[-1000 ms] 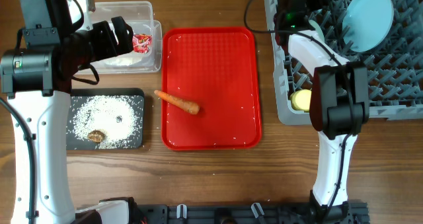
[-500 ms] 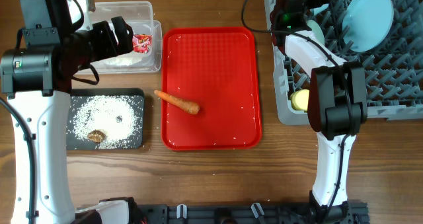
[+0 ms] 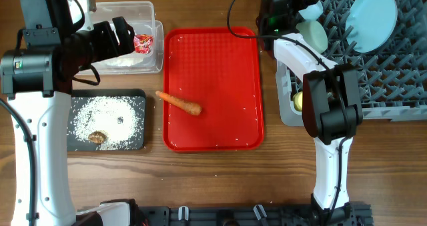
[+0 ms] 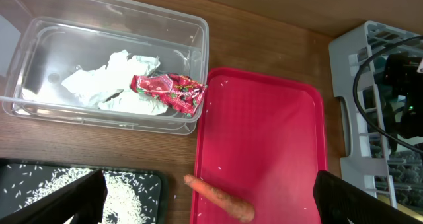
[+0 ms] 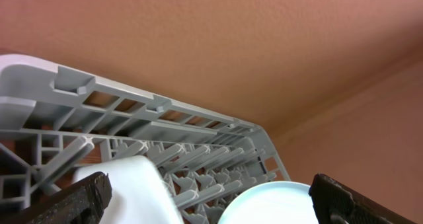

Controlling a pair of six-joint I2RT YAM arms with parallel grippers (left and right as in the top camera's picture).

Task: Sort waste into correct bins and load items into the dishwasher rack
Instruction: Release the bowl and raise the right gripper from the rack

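Carrot (image 3: pixel 179 103) was the only waste outside a bin. It lay slantwise at the lower left of the red tray (image 3: pixel 227 53), with its thick end toward the tray's middle. The left end effector (image 3: pixel 125 37) hovered released and empty over the clear tub (image 3: pixel 151 10) at the upper left of the overhead view. The right end effector (image 5: pixel 210 184) was also released, at the upper left corner of the dishwasher rack (image 3: pixel 400 73). A white dish (image 3: pixel 311 11) lay just beneath it; whether they touched could not be told.

Fetching the carrot looked like the left arm's job, since it was nearer. To do it well, the wrist needed turning so the fingers crossed the carrot's slant squarely, closing near the thick middle. A round, tapered root could roll or squirt out of an off-centre pinch. It needed lifting clear of the tray's raised rim before moving toward the black tray (image 3: pixel 137 141) at the lower left, where the rice (image 3: pixel 107 116) lay, and a low release to avoid scattering the grains.
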